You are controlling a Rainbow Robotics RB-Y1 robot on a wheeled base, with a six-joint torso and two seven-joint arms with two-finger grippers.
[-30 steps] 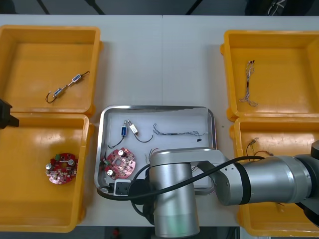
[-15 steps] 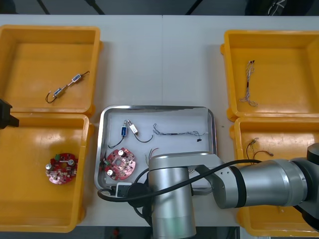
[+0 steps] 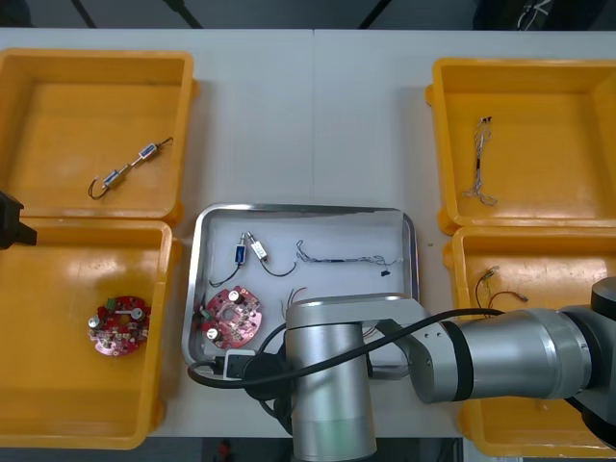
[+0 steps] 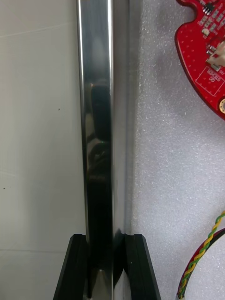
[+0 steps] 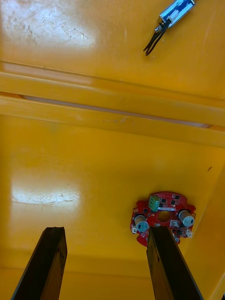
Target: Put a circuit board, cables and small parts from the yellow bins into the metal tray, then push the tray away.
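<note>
The metal tray (image 3: 408, 241), white inside, holds a red circuit board (image 3: 232, 316), a small metal part (image 3: 248, 251), a thin black cable (image 3: 346, 258) and a red and yellow cable (image 4: 201, 258). My right arm (image 3: 332, 385) lies across the tray's near edge. In the right wrist view my right gripper (image 4: 105, 240) is shut on the tray's shiny rim (image 4: 96, 117), one finger (image 4: 75, 267) outside it and the other inside, with the board (image 4: 206, 56) farther off. My left gripper (image 5: 105, 234) hangs open over the near left bin, its right finger beside a second circuit board (image 5: 163, 217).
The far left yellow bin (image 3: 29, 67) holds small metal parts (image 3: 130, 168). The near left bin (image 3: 58, 404) holds a circuit board (image 3: 119, 326). A cable (image 3: 478, 159) lies in the far right bin, another (image 3: 496, 284) in the near right bin. Bare table stretches beyond the tray.
My right gripper's fingers have come together on the tray's near rim, and the right arm has shifted slightly toward the table's near edge. The left arm has not moved.
</note>
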